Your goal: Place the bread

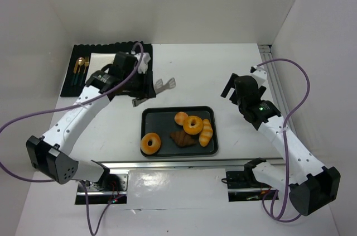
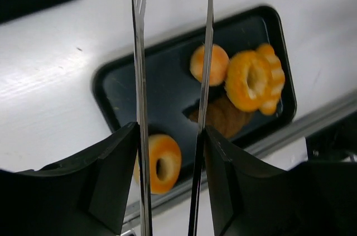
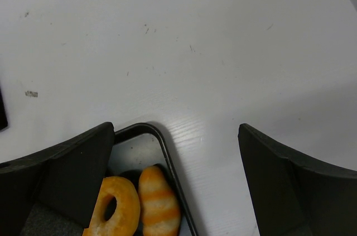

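Left wrist view: left end effector (image 2: 170, 130) clamped parted tongs (image 2: 138, 52); bun (image 2: 209, 64) ahead, against a donut (image 2: 245, 80), could slip free. Right end effector (image 3: 177, 130) gaped empty.

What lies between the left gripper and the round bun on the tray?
The left gripper holds tongs pointing that way; past their tips only bare table and the tray rim before the bun, per the top view.

Top cam sits high behind the arm bases, looking down over the whole table (image 1: 223, 68). Left wrist cam looks down along the tongs (image 2: 138, 52) at the full tray (image 2: 167, 91), round bun (image 2: 209, 64) included. Right wrist cam's closer in and only catches the tray's corner.
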You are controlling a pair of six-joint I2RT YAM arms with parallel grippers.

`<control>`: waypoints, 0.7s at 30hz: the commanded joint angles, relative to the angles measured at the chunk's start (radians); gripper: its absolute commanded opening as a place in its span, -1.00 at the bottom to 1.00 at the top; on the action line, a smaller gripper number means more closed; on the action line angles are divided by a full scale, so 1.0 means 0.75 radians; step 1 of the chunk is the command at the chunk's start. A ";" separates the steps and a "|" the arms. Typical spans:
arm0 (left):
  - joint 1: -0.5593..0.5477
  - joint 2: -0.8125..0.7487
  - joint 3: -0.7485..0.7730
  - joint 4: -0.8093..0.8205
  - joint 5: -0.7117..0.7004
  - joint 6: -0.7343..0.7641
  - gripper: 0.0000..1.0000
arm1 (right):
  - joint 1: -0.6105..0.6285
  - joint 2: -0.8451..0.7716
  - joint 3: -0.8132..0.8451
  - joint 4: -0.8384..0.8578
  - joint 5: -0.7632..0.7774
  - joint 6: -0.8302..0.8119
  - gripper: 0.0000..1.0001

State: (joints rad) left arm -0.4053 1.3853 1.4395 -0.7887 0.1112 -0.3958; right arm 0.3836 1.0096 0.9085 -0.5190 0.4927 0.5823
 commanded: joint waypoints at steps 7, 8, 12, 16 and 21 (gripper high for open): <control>-0.182 -0.076 -0.322 0.078 0.201 -0.208 0.20 | 0.010 -0.037 0.000 0.017 0.004 0.001 0.98; -0.194 -0.076 -0.350 0.078 0.201 -0.223 0.20 | 0.010 -0.037 0.000 0.017 0.004 0.001 0.98; -0.194 -0.109 -0.408 0.109 0.214 -0.254 0.23 | 0.010 -0.049 0.000 0.005 0.004 0.001 0.98; -0.194 -0.092 -0.422 0.121 0.226 -0.268 0.23 | 0.010 -0.049 0.000 0.005 0.004 0.001 0.98; -0.206 -0.054 -0.422 0.135 0.269 -0.280 0.23 | 0.010 -0.049 0.000 0.005 0.004 0.001 0.98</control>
State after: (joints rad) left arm -0.5537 1.3399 1.1233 -0.7277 0.2672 -0.5846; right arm 0.3840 0.9962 0.9085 -0.5201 0.4854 0.5827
